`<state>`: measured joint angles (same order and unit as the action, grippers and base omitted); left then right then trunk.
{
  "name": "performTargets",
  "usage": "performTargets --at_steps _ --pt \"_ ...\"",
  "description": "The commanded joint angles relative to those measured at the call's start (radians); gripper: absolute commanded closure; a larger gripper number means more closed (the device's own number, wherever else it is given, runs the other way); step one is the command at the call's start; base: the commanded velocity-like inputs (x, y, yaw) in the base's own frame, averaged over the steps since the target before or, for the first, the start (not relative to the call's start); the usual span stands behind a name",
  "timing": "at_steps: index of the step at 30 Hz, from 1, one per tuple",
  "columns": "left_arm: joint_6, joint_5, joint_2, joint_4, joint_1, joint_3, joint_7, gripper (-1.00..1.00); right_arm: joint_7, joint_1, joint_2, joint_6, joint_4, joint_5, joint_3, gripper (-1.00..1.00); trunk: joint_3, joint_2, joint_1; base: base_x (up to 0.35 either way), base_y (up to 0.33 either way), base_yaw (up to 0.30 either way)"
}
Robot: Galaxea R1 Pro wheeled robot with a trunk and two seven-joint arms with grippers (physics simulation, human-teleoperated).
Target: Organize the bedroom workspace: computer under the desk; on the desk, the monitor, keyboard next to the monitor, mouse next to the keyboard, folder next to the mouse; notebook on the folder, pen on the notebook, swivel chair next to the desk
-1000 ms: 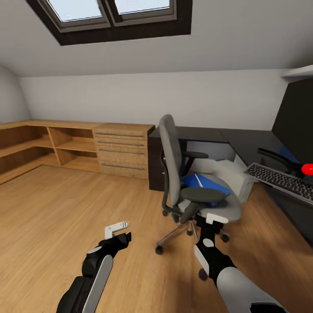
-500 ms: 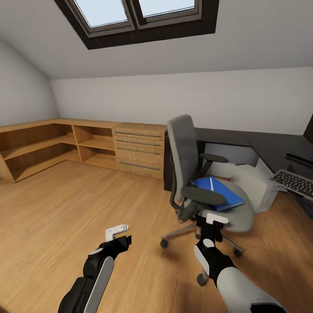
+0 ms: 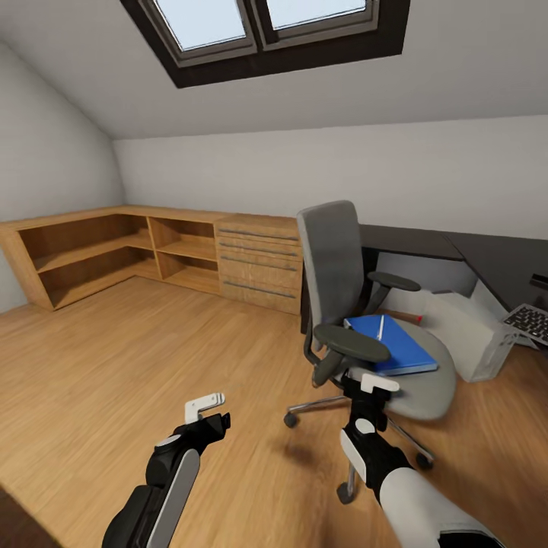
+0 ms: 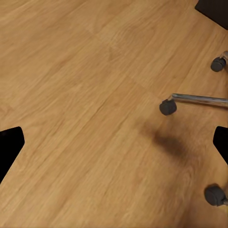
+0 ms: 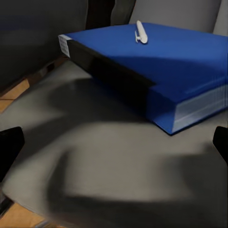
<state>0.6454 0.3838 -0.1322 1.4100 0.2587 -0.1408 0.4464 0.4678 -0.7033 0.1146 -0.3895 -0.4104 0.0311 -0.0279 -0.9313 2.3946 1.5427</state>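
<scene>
Left claw [image 3: 204, 405] and right claw [image 3: 378, 383] both forward, low, fingers spread wide apart.

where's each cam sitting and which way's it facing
Head: high on the robot, facing forward and down at the swivel chair; both arms, left gripper and right gripper show.
Left wrist: looks down at floor and chair casters.
Right wrist: faces the folder and pen on the seat.
Head and right wrist share folder and pen.

- Daylight enters through the skylight [image 3: 262, 23]; the room is evenly bright, without glare.
- Straight lines stay straight toward the head view's edges.
- A soft dark shadow smudges the wooden floor [image 4: 80, 95] beside the casters.
- The right wrist view is dim, and the swivel chair [image 5: 114, 161] seat looks blurred up close.
</scene>
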Motion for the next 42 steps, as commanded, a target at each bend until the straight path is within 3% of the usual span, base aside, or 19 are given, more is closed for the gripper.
performTargets --at_steps 1,37,42 --pt "0.002 0.011 0.000 0.001 0.001 -0.001 0.009 -1.00 0.002 -0.001 0.001 -0.003 0.001 0.004 -0.003 -1.00 0.000 0.000 0.000 0.000 0.000 -0.124" --pt "0.002 0.013 0.005 0.007 0.001 0.011 0.008 -1.00 0.003 -0.001 -0.007 -0.002 0.000 -0.001 -0.010 -1.00 0.037 0.000 0.000 0.000 0.000 -0.203" --pt "0.007 0.017 0.016 0.009 0.001 0.043 0.006 -1.00 0.001 -0.001 -0.016 -0.022 0.000 -0.046 -0.033 -1.00 0.042 0.000 0.000 0.000 0.000 -0.210"
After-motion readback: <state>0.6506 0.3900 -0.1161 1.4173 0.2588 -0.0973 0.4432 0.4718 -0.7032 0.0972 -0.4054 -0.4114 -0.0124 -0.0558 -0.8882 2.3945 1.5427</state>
